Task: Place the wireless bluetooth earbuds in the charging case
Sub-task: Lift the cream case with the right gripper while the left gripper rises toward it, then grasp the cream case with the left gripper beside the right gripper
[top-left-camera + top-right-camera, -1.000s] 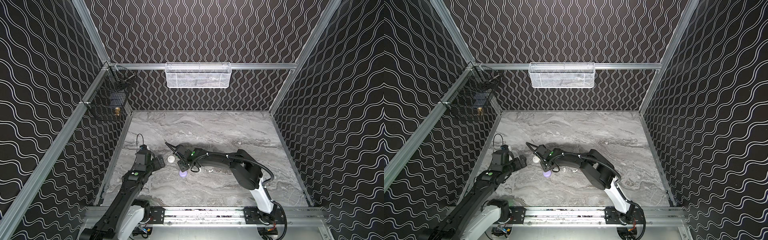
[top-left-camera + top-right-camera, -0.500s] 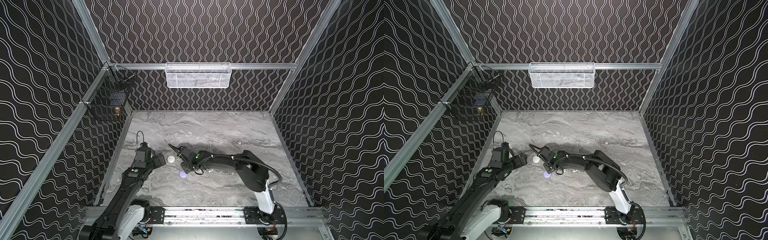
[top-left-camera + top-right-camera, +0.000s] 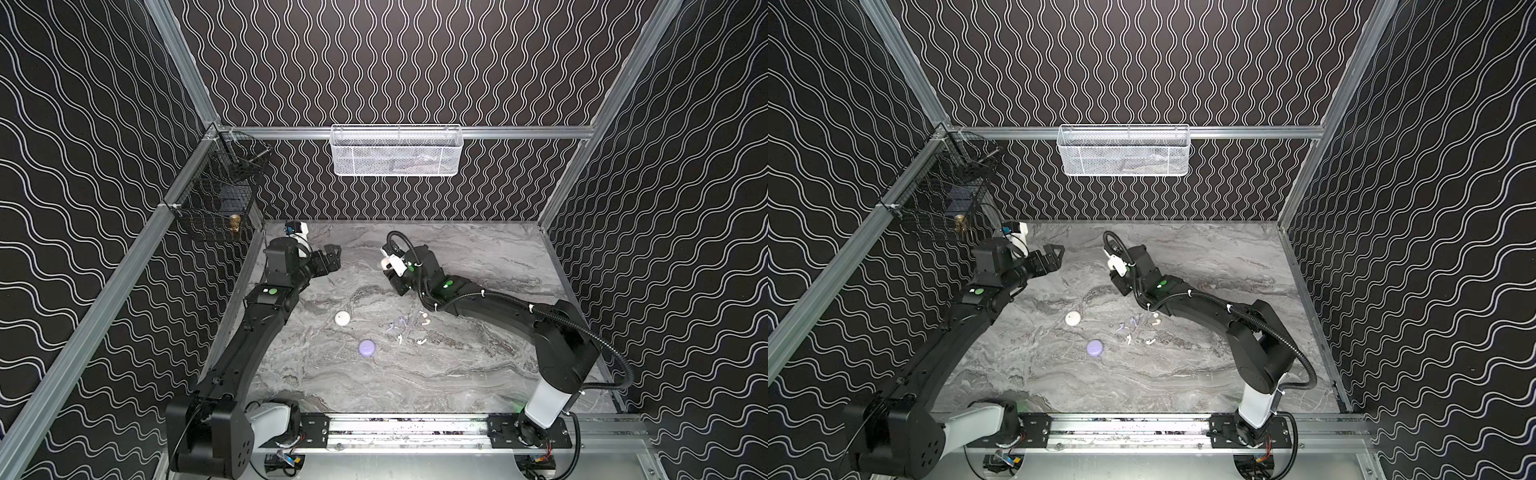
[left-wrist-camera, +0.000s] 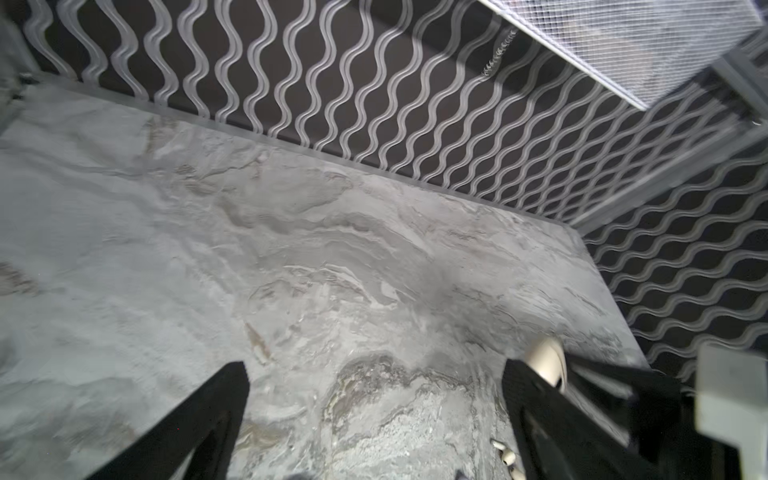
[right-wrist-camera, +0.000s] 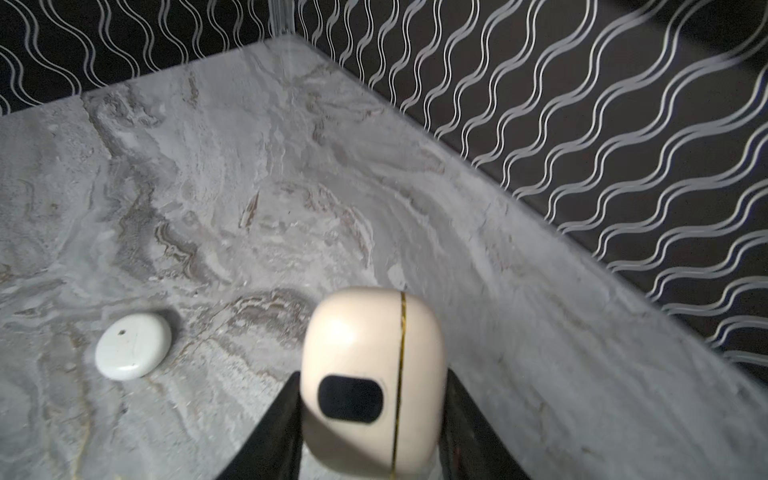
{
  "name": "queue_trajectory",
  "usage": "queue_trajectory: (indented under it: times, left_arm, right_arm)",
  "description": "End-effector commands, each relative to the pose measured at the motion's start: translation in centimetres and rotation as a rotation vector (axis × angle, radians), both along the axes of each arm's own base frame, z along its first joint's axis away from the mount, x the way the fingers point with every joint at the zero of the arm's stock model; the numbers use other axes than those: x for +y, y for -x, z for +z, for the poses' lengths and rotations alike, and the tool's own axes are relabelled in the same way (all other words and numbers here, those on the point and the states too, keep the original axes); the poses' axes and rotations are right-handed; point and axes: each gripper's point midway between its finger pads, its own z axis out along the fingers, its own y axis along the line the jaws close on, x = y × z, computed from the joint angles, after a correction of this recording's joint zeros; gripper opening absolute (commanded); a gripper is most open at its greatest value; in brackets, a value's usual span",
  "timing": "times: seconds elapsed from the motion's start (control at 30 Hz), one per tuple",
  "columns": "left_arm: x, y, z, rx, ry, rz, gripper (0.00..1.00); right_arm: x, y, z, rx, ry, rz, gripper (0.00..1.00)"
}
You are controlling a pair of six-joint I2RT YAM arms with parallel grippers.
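Observation:
My right gripper [image 5: 372, 419] is shut on a cream charging case [image 5: 372, 374] with a gold seam and a black oval, held above the table; in both top views it [image 3: 385, 266] hovers behind the table's middle. My left gripper [image 4: 374, 370] is open and empty, raised at the back left [image 3: 332, 253], facing the held case [image 4: 546, 365]. Several tiny white and lavender earbuds [image 3: 401, 328] [image 3: 1133, 326] lie scattered on the marble, in front of the right gripper. Some earbuds [image 4: 505, 455] show in the left wrist view.
A round white case [image 3: 342, 318] [image 5: 133, 352] and a round lavender case [image 3: 367, 348] [image 3: 1094, 348] lie shut on the marble left of the earbuds. A white mesh basket [image 3: 395, 151] hangs on the back wall, a black wire basket [image 3: 216, 195] at the back left.
Both grippers have risen and moved toward the back, away from the cases on the table. They now stand farther apart, and the white and lavender cases lie uncovered.

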Motion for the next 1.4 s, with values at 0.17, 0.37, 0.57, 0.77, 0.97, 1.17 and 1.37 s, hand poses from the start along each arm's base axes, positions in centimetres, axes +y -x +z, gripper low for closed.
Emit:
queue_trajectory:
  times: [0.17,0.37,0.57,0.77,0.97,1.17,1.37]
  left_arm:
    - [-4.5,2.7,4.9,-0.181,0.082,-0.298,0.96]
    - [-6.2,4.5,6.9,-0.189,0.182,-0.403,0.92]
    - [-8.5,6.3,8.3,-0.167,0.288,-0.522,0.88]
    - [-11.7,8.0,6.7,-0.065,0.213,-0.567,0.84]
    - [-14.1,10.9,5.6,-0.045,0.147,-0.609,0.79]
    - [-14.3,11.3,5.2,-0.032,0.116,-0.614,0.68]
    - [-14.1,11.7,5.2,-0.039,0.117,-0.621,0.57]
  right_arm:
    - [1.9,0.3,6.3,-0.29,-0.038,0.211,0.19]
    - [0.3,4.4,6.1,-0.373,-0.07,0.29,0.24]
    - [-1.3,6.9,7.1,-0.457,-0.039,0.274,0.24]
    - [-2.0,9.3,9.0,-0.493,-0.089,0.309,0.26]
    - [-0.7,11.5,8.9,-0.528,-0.067,0.353,0.26]
    - [0.1,12.6,9.1,-0.546,-0.051,0.362,0.26]
    - [0.7,11.6,9.6,-0.561,-0.049,0.331,0.24]
